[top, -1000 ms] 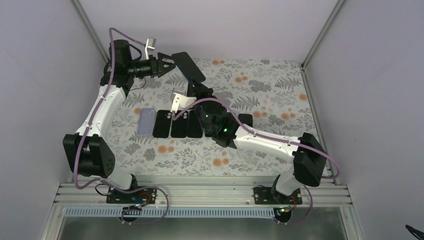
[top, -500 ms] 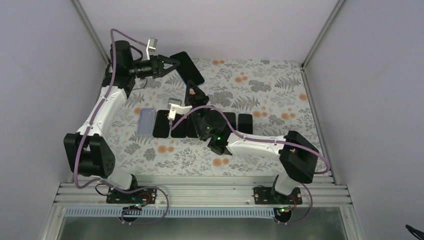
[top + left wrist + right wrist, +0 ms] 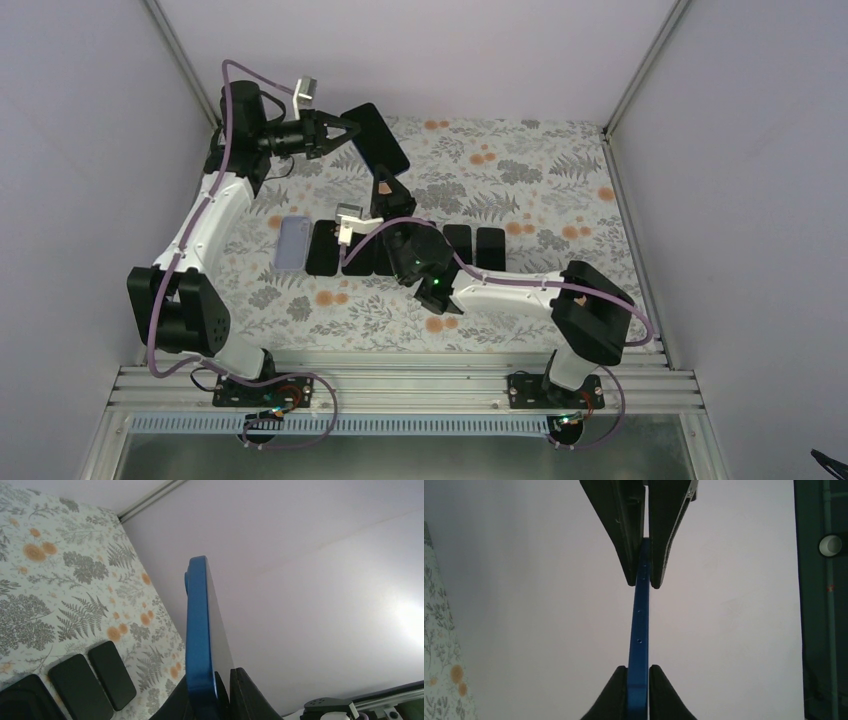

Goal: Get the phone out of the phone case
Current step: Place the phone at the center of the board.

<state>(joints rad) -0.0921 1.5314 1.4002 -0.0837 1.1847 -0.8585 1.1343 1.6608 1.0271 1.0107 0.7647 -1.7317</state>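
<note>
Both arms are holding the blue case (image 3: 639, 630) in the air above the far left of the table (image 3: 560, 200). The left gripper (image 3: 345, 130) is clamping one end and the right gripper (image 3: 384, 186) is pinching the other. The phone (image 3: 220, 645) is, I judge, sitting inside it, not yet out. If the pinch slips or the pull twists, the phone could drop onto the dark slabs (image 3: 475, 245) lying below.

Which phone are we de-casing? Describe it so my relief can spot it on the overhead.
Look toward the far left corner of the floral table, beyond the row of black slabs. The blue-cased phone hangs in the air, pinched between the left gripper and right gripper; it alone is off the table and blue-edged.
</note>
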